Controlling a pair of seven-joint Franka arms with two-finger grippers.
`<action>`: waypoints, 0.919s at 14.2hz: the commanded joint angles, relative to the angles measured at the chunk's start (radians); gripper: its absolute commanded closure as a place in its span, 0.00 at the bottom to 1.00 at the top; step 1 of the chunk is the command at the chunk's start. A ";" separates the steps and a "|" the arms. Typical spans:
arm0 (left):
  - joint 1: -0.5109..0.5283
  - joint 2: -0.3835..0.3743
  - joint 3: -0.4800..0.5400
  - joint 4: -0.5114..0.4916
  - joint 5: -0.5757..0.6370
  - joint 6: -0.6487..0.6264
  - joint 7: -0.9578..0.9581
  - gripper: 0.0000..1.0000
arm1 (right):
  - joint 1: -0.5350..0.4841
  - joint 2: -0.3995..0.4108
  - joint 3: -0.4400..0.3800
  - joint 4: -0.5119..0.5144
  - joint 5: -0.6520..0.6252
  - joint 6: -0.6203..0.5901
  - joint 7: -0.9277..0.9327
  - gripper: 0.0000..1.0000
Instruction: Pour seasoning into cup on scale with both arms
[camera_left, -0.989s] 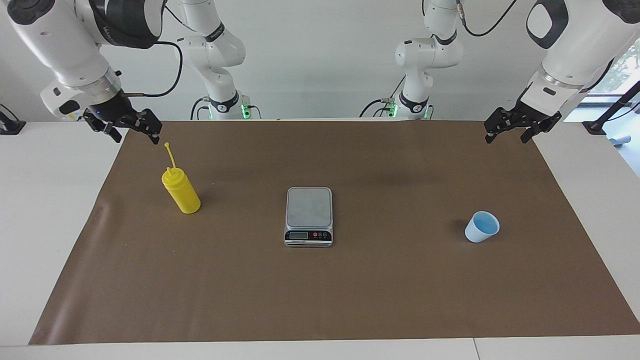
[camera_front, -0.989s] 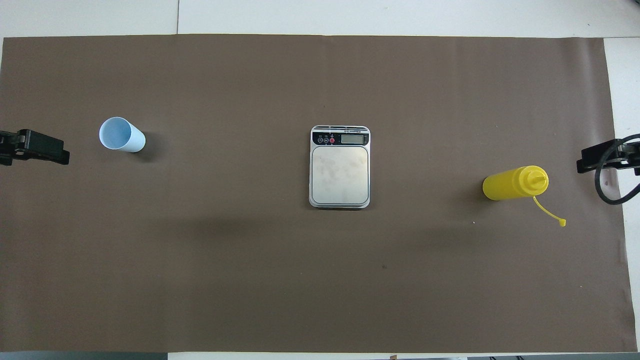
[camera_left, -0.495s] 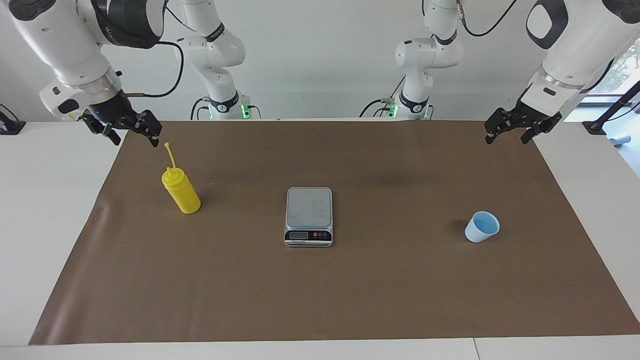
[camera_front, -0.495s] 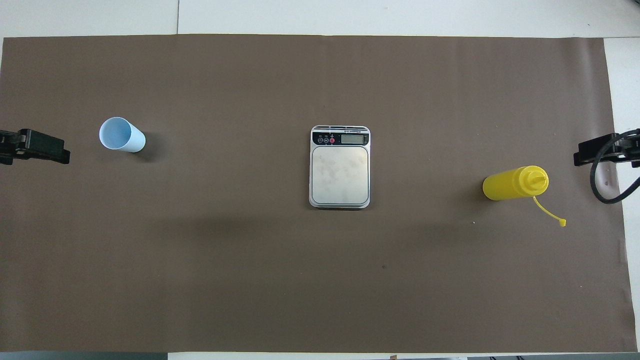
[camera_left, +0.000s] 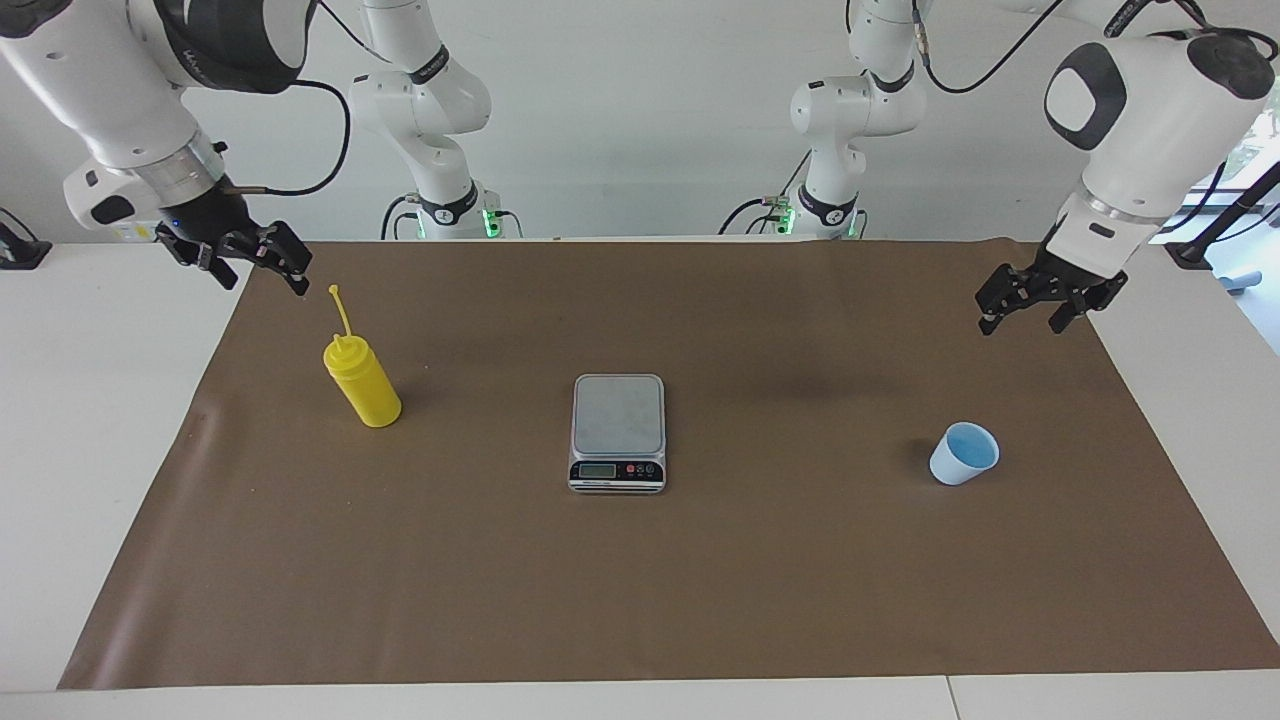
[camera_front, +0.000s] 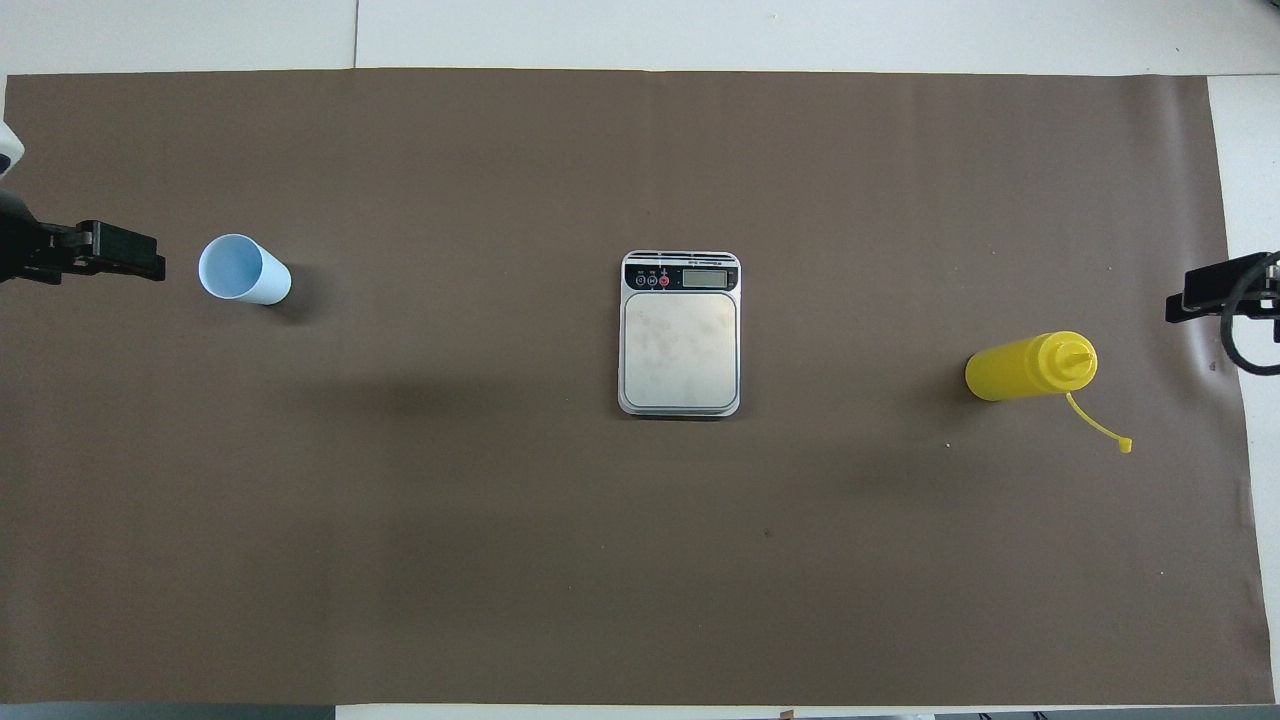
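The yellow seasoning bottle (camera_left: 362, 382) stands upright on the brown mat toward the right arm's end, its cap strap sticking up; it also shows in the overhead view (camera_front: 1030, 366). The silver scale (camera_left: 618, 432) sits mid-table with nothing on its platform (camera_front: 680, 352). The light blue cup (camera_left: 965, 453) stands upright on the mat toward the left arm's end (camera_front: 243, 270). My right gripper (camera_left: 265, 285) hangs open and empty in the air beside the bottle's strap (camera_front: 1185, 298). My left gripper (camera_left: 1020, 325) hangs open and empty over the mat beside the cup (camera_front: 140, 262).
A brown mat (camera_left: 700, 600) covers most of the white table (camera_left: 90, 420). Both arm bases (camera_left: 450, 205) stand at the table's robot edge. A dark stand foot (camera_left: 20, 250) sits off the mat at the right arm's end.
My left gripper has come down and moved toward the cup. My right gripper has shifted slightly toward the table's end. The bottle, scale and cup have not moved.
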 joint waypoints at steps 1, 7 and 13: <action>0.011 0.051 -0.005 -0.055 0.013 0.157 0.037 0.00 | -0.075 -0.001 0.002 0.001 0.093 -0.004 0.124 0.00; 0.069 0.106 -0.006 -0.226 0.011 0.447 0.111 0.00 | -0.299 0.201 0.002 0.134 0.432 -0.119 0.563 0.00; 0.072 0.184 -0.008 -0.270 0.000 0.595 0.102 0.02 | -0.442 0.380 0.002 0.143 0.734 -0.152 0.854 0.00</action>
